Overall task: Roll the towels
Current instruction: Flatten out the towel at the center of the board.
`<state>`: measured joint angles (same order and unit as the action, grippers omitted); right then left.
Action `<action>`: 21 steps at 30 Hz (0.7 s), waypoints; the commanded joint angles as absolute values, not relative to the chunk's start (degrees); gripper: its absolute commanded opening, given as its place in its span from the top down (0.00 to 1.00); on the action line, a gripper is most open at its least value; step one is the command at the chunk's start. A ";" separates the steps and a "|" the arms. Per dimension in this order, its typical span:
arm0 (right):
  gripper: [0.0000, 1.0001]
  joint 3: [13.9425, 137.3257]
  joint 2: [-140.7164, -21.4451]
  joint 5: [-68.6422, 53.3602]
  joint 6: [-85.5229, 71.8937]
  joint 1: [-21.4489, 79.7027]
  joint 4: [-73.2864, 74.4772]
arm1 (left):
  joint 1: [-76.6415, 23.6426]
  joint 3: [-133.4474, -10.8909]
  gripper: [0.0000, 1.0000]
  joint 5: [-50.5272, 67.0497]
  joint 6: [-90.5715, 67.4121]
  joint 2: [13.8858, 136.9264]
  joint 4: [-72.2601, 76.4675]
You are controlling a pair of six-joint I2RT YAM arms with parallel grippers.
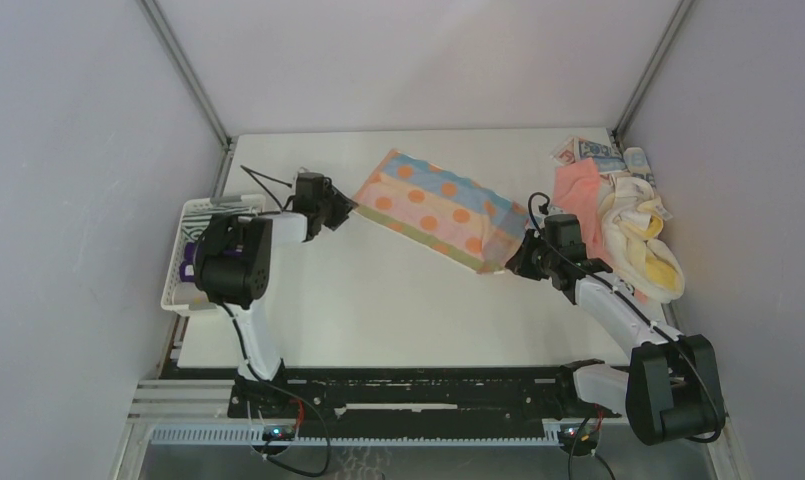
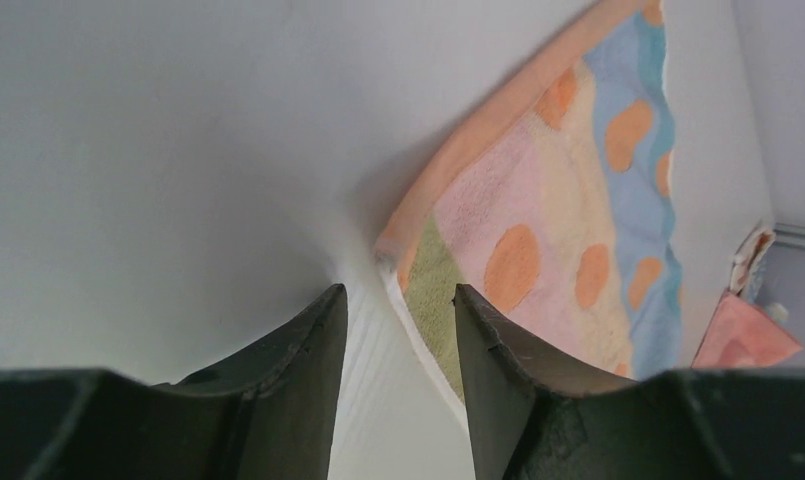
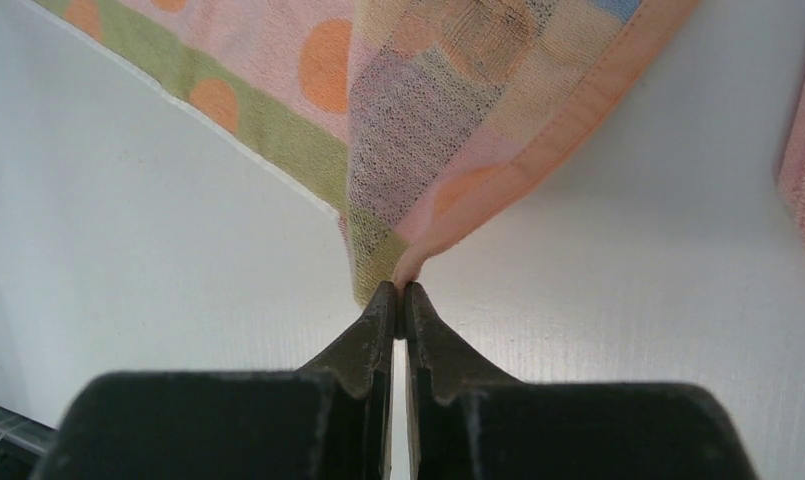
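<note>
A spotted towel [image 1: 433,205] lies slantwise across the far half of the counter [image 1: 378,320], stretched out between the two arms, probably so it can be rolled evenly. The right pincer [image 3: 398,292] is clenched on the towel's right-hand corner, lifting it slightly. The left pincer [image 2: 398,300] is released, its jaws apart at the opposite corner, seemingly ready to take it. Both arms reach forward, wrists low and angled toward each other. More towels [image 1: 628,220] are heaped at the far right. A basket [image 1: 171,290] sits at the left.
</note>
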<state>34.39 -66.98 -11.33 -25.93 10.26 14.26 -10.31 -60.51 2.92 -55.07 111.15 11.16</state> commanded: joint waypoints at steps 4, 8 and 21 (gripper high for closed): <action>1.00 34.41 -65.82 -12.15 -24.92 10.03 12.12 | -8.97 -65.86 0.52 4.89 -56.83 115.75 12.67; 1.00 34.41 -66.09 -11.93 -25.08 9.86 12.25 | -8.96 -67.29 0.60 6.29 -57.22 118.02 12.96; 1.00 38.07 -63.91 -6.98 -25.45 5.64 16.83 | -4.73 -56.48 1.00 1.76 -54.22 99.43 12.16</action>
